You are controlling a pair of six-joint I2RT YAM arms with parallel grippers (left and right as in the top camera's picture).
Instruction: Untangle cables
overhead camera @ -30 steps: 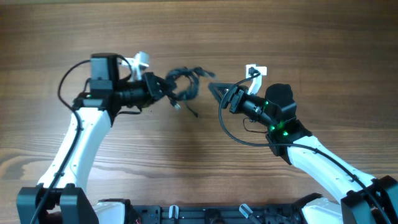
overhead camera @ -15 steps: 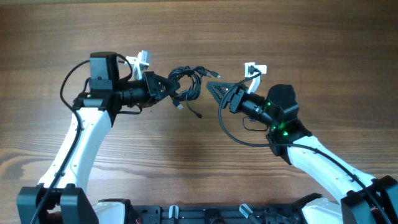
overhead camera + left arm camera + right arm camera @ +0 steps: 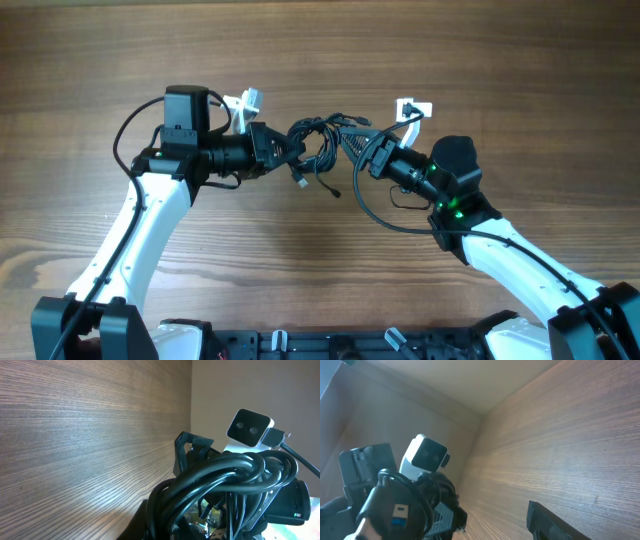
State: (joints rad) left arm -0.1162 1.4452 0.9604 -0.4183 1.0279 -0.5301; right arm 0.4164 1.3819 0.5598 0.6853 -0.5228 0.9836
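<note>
The left gripper is pinching the cables with its fingers closed tight on the left side of the knot. It is holding the bundle over the table, around the middle and a little toward the far side. The right gripper is hovering just beside the right edge of the bundle, its fingers parted fairly wide and, as far as the views are showing, gripping nothing. In the right wrist view only 1 finger is showing, with bare wood between it and the dark bundle off to the left. In the left wrist view, thick loops are crowding the lens and crossing over each other, so it is hard to tell which strand is lying on top. The step in hand is probably the right gripper taking a strand to pull free. To do that well, it should be aiming at 1 outer loop on the right side, or at the loose tail dangling on the near side, rather than biting into the mass. Closing on 2 strands at once would likely be tightening the knot instead of opening it. The left gripper should be acting as a steady anchor while the right one draws slowly away to the right. The 2 grippers are sitting close together, so the approach needs care to avoid knocking fingers.
</note>
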